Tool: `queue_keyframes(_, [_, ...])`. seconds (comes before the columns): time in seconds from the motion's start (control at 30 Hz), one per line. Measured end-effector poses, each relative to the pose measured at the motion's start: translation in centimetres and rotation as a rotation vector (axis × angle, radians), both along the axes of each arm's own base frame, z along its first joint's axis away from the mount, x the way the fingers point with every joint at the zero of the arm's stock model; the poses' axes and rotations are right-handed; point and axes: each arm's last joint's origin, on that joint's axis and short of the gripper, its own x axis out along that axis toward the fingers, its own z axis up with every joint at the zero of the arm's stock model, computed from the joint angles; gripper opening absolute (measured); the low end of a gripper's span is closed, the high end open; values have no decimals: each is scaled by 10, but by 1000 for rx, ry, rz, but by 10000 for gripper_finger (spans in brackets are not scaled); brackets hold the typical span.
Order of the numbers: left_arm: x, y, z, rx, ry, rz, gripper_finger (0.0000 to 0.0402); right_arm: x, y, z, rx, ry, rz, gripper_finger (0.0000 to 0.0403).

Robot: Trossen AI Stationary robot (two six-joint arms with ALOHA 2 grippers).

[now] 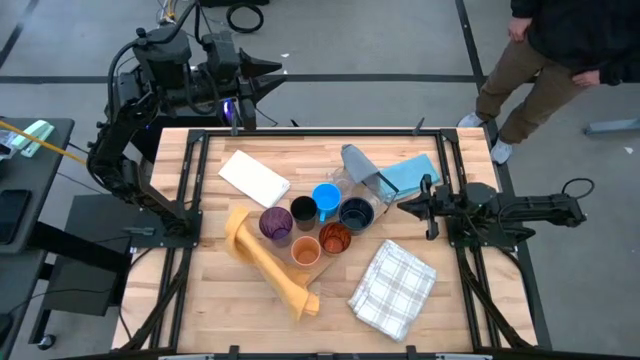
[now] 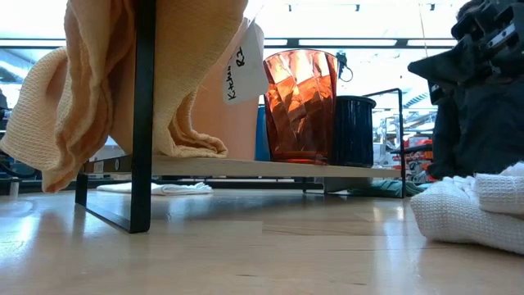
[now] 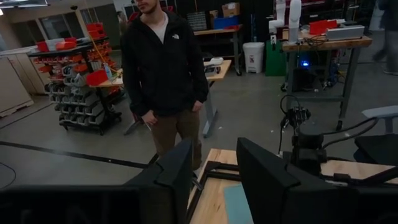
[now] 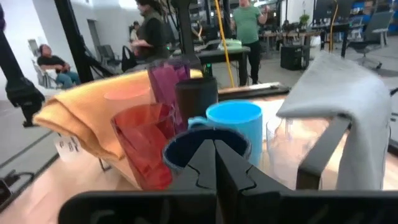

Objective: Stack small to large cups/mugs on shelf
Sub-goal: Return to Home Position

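Revealing purple cup (image 1: 276, 223) overhead, hidden low view

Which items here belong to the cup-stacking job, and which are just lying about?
Job: purple cup, black cup, bright blue mug, navy mug, orange cup, red-tinted cup, clear cup, shelf.
Lying about: yellow towel, checked cloth, grey cloth, blue-grey cloth, white cloth.

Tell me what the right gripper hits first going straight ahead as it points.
The shut right gripper would most likely meet the dark navy mug, close ahead; the bright blue mug stands beyond.
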Motion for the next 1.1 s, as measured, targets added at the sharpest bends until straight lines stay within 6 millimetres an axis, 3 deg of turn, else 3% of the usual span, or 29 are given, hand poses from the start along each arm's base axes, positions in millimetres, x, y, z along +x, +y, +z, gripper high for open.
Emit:
queue_keyframes(0.57, [0,-1,0,-7,-2,-3,134,0,0,-3,3,10,-11,0])
queue_keyframes(0.93, [0,-1,0,23,4,-24,128,0,0,-3,100,7,-13,28])
queue_keyframes(1.03, [3,-9,2,89,5,-101,104,0,0,-3,99,7,-13,28])
queue_keyframes(1.1, [5,-17,3,140,15,-157,60,0,0,-3,99,7,-13,27])
